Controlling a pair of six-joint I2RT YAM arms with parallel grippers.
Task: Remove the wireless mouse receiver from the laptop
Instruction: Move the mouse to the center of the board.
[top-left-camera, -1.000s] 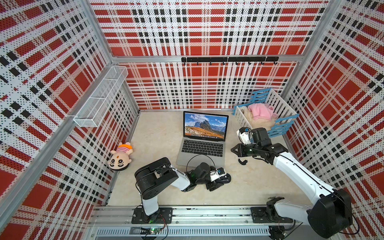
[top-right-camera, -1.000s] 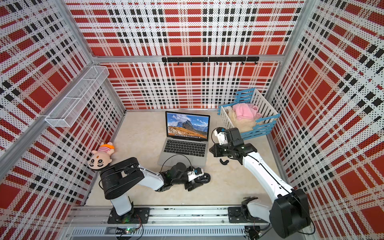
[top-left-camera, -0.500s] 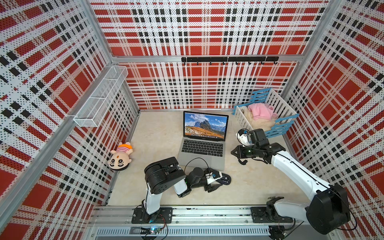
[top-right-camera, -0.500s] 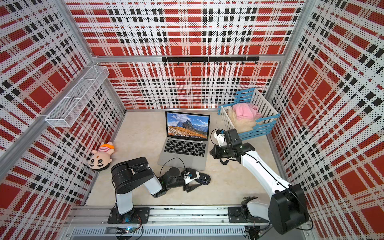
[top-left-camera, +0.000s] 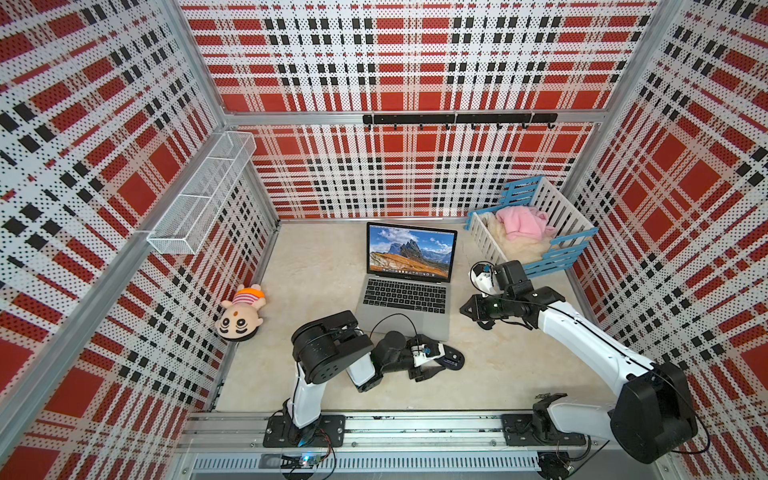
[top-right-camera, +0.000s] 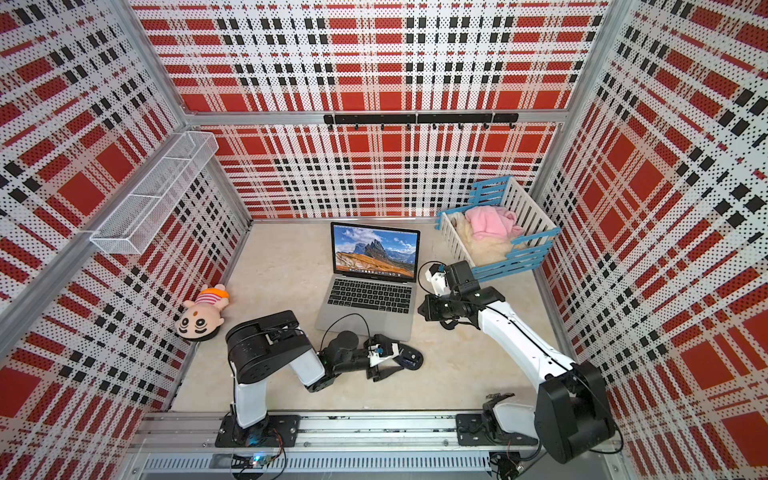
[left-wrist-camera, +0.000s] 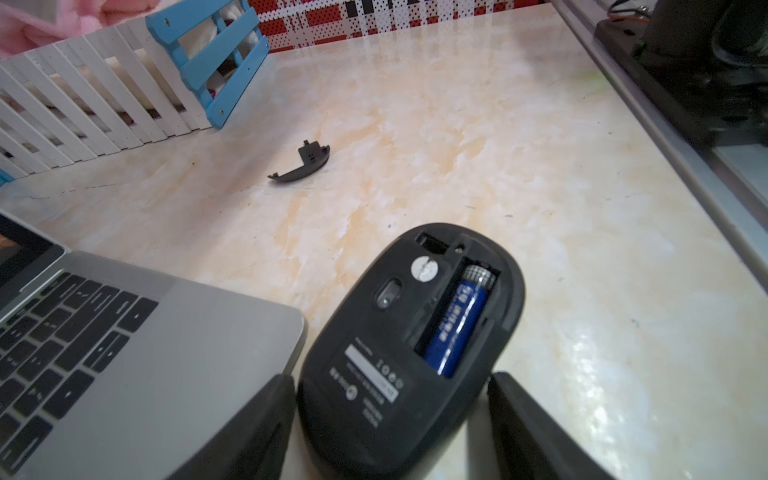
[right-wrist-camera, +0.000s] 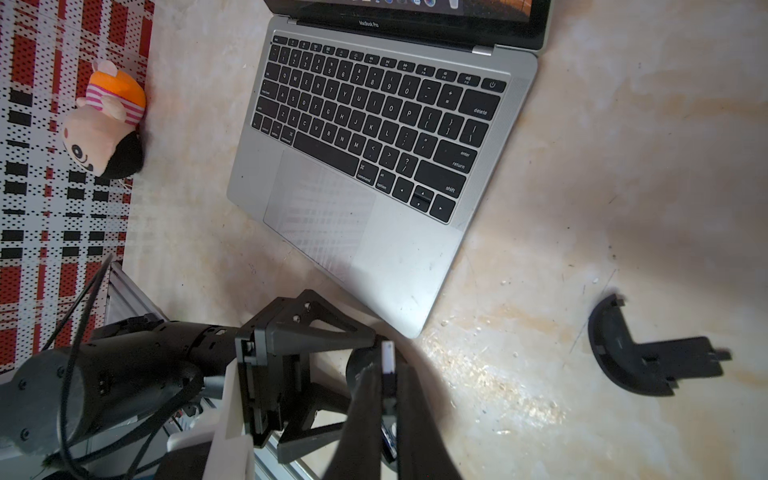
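**Both top views:** the laptop (top-left-camera: 432, 323) stands open at the centre of the tabletop (top-left-camera: 324, 266), screen toward 12 o'clock. The right hand (top-left-camera: 464, 309) hangs at its 3 o'clock. The left hand (top-left-camera: 436, 360) is at its 5 o'clock, about the mouse (top-left-camera: 452, 358).

**Right wrist view only:** the right hand's fingers (right-wrist-camera: 419, 424) are pressed together on the wireless mouse receiver (right-wrist-camera: 388, 361). Its silver plug protrudes. The receiver is clear of the laptop, above the tabletop near the laptop's front right corner, and is too small to make out in the top views.

**Left wrist view only:** the mouse lies belly up with its battery (left-wrist-camera: 457, 320) exposed, between the spread fingers of the left hand. One finger is at its flank, and a sliver of tabletop shows beside the other. The mouse's edge sits just beside the laptop's corner. The mouse cover piece (left-wrist-camera: 301, 164) lies well apart on bare tabletop.

**Open room:** 9 to 11 o'clock of the laptop, as far as the plush doll (top-left-camera: 241, 318). The slatted basket (top-left-camera: 523, 192) closes off 2 o'clock
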